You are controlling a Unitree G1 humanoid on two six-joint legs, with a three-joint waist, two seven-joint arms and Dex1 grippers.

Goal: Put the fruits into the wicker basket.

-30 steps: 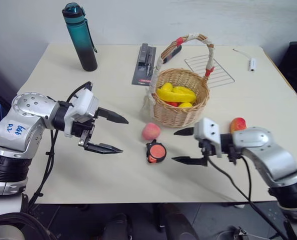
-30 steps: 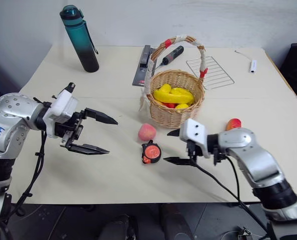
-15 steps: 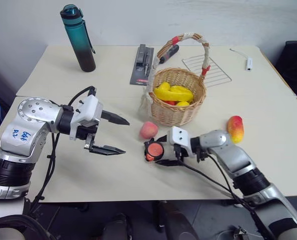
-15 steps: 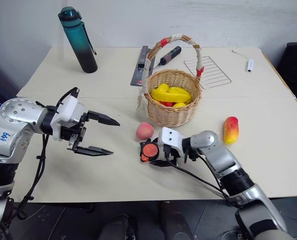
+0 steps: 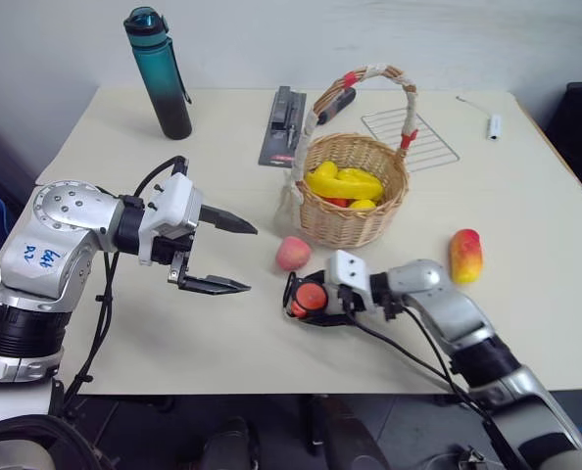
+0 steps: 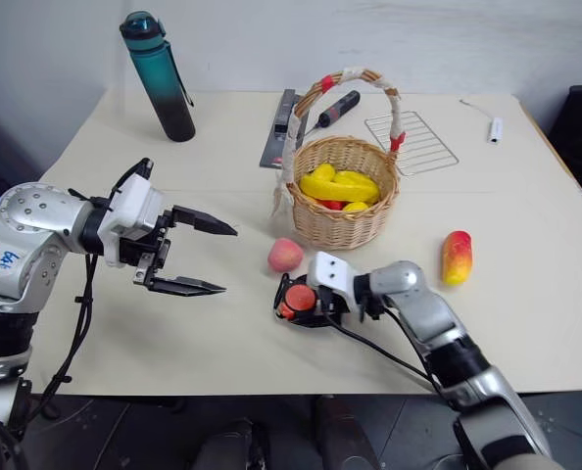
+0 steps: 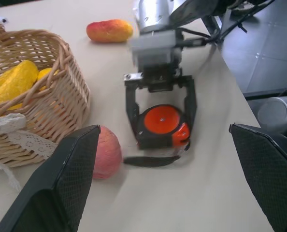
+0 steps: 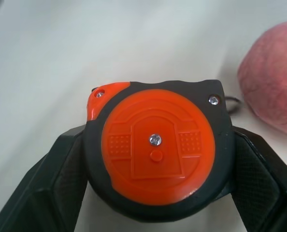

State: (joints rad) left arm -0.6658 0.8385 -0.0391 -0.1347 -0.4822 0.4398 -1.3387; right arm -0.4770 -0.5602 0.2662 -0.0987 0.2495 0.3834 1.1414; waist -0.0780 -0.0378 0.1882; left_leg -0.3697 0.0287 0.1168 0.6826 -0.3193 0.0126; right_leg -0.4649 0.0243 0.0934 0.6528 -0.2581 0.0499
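The peach [image 5: 292, 253] lies on the table just in front of the wicker basket [image 5: 354, 223]. The mango [image 5: 465, 256] rests to the right of the basket. My right gripper [image 5: 293, 300] is low on the table, shut on the round orange-and-black tape measure [image 5: 311, 297]; the right wrist view shows both fingers pressed against the sides of that tape measure [image 8: 158, 145], with the peach [image 8: 274, 96] right beside it. My left gripper [image 5: 250, 258] hovers open left of the peach, holding nothing.
Yellow fruit [image 5: 345, 183] lies inside the basket. A teal bottle [image 5: 162, 73] stands at the back left. A black tool [image 5: 283, 122], a wire rack [image 5: 409, 137] and a white adapter [image 5: 494, 124] lie behind the basket. The table's front edge runs just below the right arm.
My right gripper has slid left and down to the tape measure and closed its fingers around it. The left gripper has stayed put and open.
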